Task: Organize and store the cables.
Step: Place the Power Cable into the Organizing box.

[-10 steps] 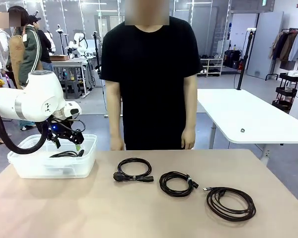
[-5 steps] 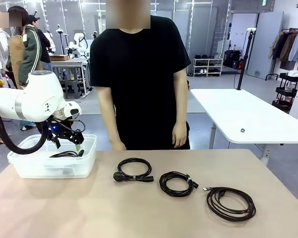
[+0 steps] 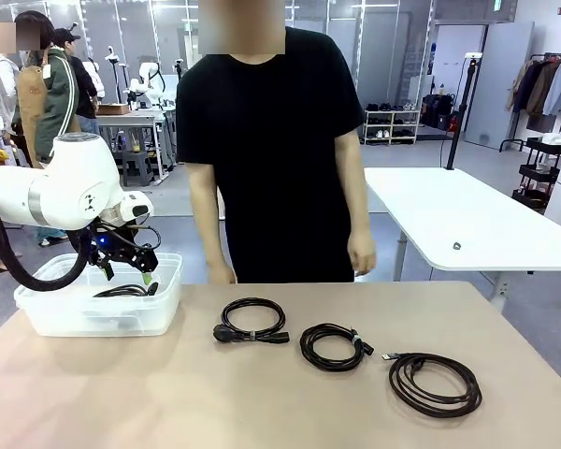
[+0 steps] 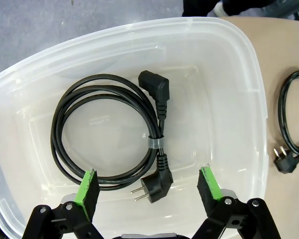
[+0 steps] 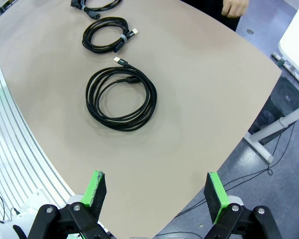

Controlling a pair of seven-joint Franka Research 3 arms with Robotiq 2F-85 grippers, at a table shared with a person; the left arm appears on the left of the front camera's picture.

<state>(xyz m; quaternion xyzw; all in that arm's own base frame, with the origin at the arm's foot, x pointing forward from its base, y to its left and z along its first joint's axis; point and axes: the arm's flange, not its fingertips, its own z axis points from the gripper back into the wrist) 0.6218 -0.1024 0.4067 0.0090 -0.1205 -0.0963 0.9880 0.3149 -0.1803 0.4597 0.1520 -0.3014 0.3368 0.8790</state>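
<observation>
The bench point(image 3: 262, 412) has plenty of open room. Its near half is bare on the left, and so is the stretch between the bin point(image 3: 93, 320) at the far-left corner and the loose cables. A person stands at the far edge, with one hand point(image 3: 361, 253) hanging clear of the top.

The left arm reaches in from the side with its wrist bent down. The left fingers point(image 3: 147, 278) are spread wide and empty over the bin's mouth. Below them, flat on the bin floor, lies the binned cable point(image 4: 57, 134). It is a round coil cinched by a grey tie, with an angled connector and a two-pin plug.

The right fingers point(image 5: 95, 191) are also spread wide and empty, held high above the bench's right edge.

Three more coils lie in a row on the bench, apart from one another:
- The left cable point(image 3: 252, 336) is tied and has a two-pin plug.
- The middle cable point(image 3: 306, 346) is small, tight and tied.
- The right cable point(image 5: 92, 99) is the widest and loosest, with a slim plug poking out.
</observation>
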